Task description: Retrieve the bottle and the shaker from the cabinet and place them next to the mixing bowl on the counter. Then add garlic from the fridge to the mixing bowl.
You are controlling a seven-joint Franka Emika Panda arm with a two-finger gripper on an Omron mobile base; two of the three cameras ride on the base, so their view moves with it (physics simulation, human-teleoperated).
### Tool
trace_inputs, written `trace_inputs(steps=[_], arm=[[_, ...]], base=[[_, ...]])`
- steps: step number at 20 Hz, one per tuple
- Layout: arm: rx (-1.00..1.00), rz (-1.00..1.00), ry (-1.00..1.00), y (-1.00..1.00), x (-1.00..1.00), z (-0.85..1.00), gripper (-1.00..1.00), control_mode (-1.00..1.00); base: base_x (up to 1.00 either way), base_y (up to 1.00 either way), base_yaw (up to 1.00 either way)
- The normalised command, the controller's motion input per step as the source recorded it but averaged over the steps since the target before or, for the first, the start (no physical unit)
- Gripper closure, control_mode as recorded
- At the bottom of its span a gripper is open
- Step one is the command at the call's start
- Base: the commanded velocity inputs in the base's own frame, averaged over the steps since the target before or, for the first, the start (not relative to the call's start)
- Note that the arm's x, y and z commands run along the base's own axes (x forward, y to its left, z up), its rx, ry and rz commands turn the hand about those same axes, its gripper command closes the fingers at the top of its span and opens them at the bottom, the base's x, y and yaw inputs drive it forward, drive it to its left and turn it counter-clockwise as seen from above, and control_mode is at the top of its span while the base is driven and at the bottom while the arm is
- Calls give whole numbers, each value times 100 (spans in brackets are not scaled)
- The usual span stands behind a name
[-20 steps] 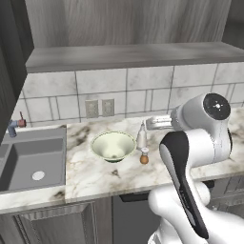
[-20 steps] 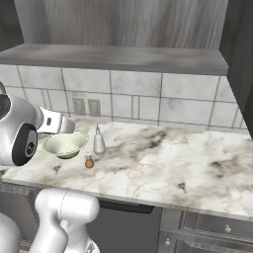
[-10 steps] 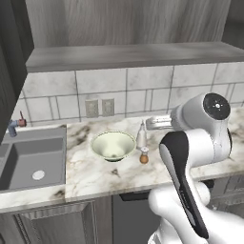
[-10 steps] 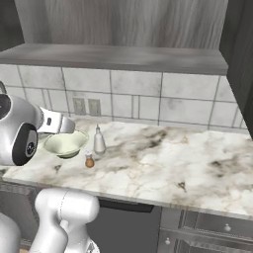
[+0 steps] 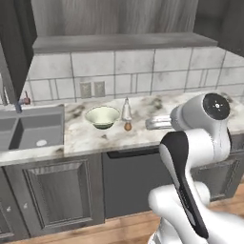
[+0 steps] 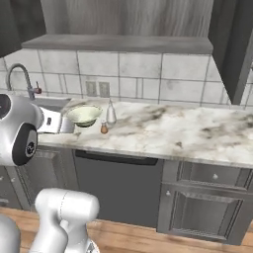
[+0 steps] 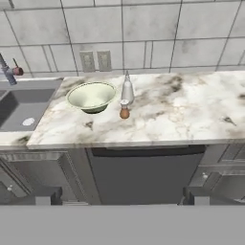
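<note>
Base has backed off since the earlier frame: counter now further away, cabinet fronts and wood floor in view. Gripper (image 7: 122, 196) spread wide, holding nothing, hanging clear in front of the white marble counter (image 7: 191, 115). On it: wide pale cream-green mixing bowl (image 7: 92, 96), slim white nozzle bottle (image 7: 127, 89) just beside its right rim, small orange-brown shaker (image 7: 124, 109) in front of the bottle. Grey sink (image 5: 33, 131) left of the bowl, grey tiled backsplash (image 5: 143, 76) behind, dark cabinets (image 6: 207, 207) below.

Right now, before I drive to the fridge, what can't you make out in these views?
- Inside of the mixing bowl: hand view, near rim hides the bottom, so garlic inside cannot be ruled out.
- Sink: left base view, cut by the left edge.
- Shaker: right base view, too small for cap detail.
- Bottle nozzle: left base view, blurred.
</note>
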Motion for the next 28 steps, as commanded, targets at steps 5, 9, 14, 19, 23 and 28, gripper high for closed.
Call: trace_inputs(steps=[5,9,14,19,23,28], arm=[[0,0,0,0,0,0,-100,100],[0,0,0,0,0,0,-100,100],[0,0,0,0,0,0,-100,100],[0,0,0,0,0,0,-100,100],[0,0,0,0,0,0,-100,100],[0,0,0,0,0,0,-100,100]], base=[[-70,0,-10],[-19,-5,-58],[0,-36,-83],[0,-45,-84],[-50,-5,-46],[-100,-9,-13]])
